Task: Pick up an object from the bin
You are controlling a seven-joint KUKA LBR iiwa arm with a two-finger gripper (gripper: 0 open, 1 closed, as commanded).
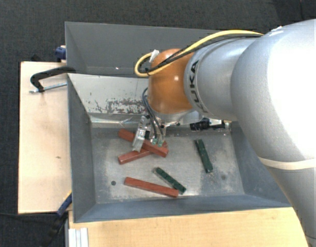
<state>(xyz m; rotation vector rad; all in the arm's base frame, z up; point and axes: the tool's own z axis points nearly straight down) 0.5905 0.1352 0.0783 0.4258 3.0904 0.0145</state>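
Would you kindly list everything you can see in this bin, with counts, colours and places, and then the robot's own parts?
bin: one, grey metal, middle of the view.
crossed bars: two as far as I can tell, red-brown, floor left of centre, beneath the tool.
long bar: one, red-brown, floor near the front wall.
short green bar: one, dark green, slanted, by the long bar's right end.
lone green bar: one, dark green, right part of the floor, apart from the rest.
arm: one, silver-grey with orange cover and yellow cable, entering from the right.
tool: one, metal, low over the crossed bars.
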